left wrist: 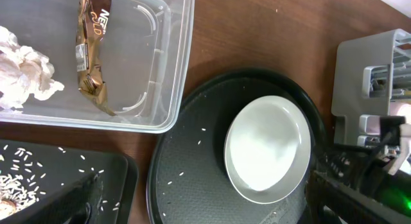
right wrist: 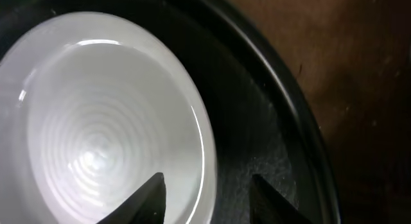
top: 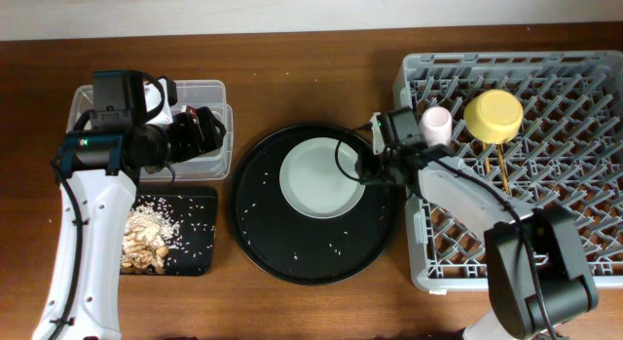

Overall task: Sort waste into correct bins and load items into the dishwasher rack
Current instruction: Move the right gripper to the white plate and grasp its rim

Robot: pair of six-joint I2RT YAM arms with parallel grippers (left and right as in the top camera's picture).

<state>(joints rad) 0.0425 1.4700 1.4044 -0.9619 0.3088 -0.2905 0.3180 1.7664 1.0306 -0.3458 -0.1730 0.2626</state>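
From overhead, the round black tray (top: 255,245) is sitting mid-table, and the pale plate (top: 316,179) is lying inside it, toward its upper right. The right gripper (top: 366,170) is reaching over the tray's right side to the plate's right edge. The dishwasher rack (top: 584,233) is standing just right of the tray, carrying the pink cup (top: 435,125), the yellow bowl (top: 493,115) and the chopsticks (top: 501,170). Left of the tray, the clear tub (top: 209,94) is sitting at the upper side with the left gripper (top: 206,128) hanging over it, jaws spread and carrying nothing. The black rectangular tray (top: 195,233) is lying at the lower left, holding the food scraps (top: 146,238).

The left wrist camera is looking down on the tub, upper left of the round tray, where the tissue (left wrist: 22,70) and the wrapper (left wrist: 91,51) are lying. Loose rice grains (left wrist: 174,180) are dotting the round tray's floor.

In the right wrist view, the two fingertips (right wrist: 151,198) are standing apart, straddling the plate's rim inside the round tray: one is hanging over the plate, the other over the tray floor, and neither is clamping the rim.
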